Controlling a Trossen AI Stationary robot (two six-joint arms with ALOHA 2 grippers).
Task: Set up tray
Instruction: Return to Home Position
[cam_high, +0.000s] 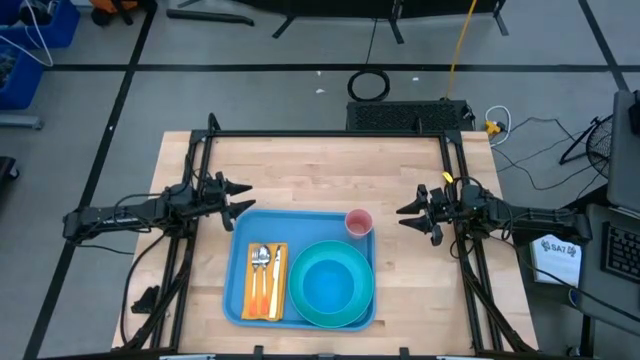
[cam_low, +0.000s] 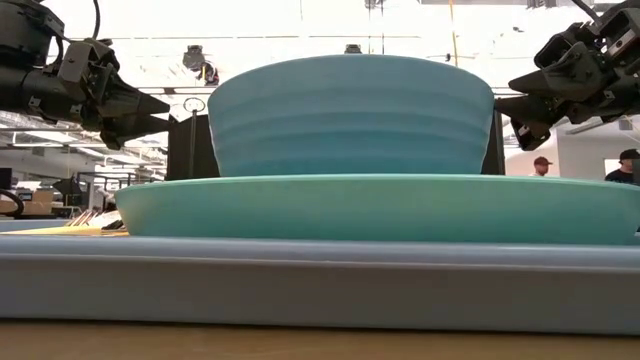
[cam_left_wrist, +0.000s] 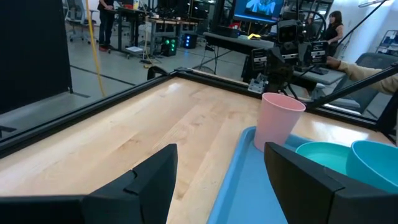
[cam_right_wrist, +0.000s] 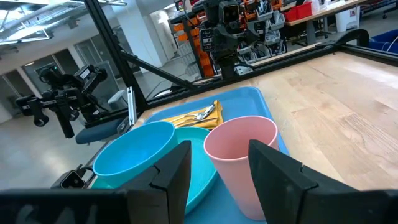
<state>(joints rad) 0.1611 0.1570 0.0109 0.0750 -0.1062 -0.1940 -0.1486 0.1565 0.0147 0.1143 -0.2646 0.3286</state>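
Note:
The sky-blue tray (cam_high: 245, 235) lies flat on the wooden table, near its front edge. On it rest a round teal plate (cam_high: 350, 308) with a blue bowl (cam_high: 330, 282) in it, a pink cup (cam_high: 359, 222) upright in the far right corner, and cutlery on an orange napkin (cam_high: 265, 281) at the left. My left gripper (cam_high: 240, 198) hovers open just beyond the tray's far left corner. My right gripper (cam_high: 404, 214) hovers open to the right of the cup, pointing at it without touching. The right wrist view shows the cup (cam_right_wrist: 239, 155) between the fingers, farther off.
A black frame (cam_high: 330, 133) runs along the table's far edge and both sides. Bare wood (cam_high: 320, 170) lies between the tray and the far edge. In the low view the tray's front rim (cam_low: 320, 285), plate (cam_low: 380, 205) and bowl (cam_low: 350, 115) fill the picture. People stand in the room behind.

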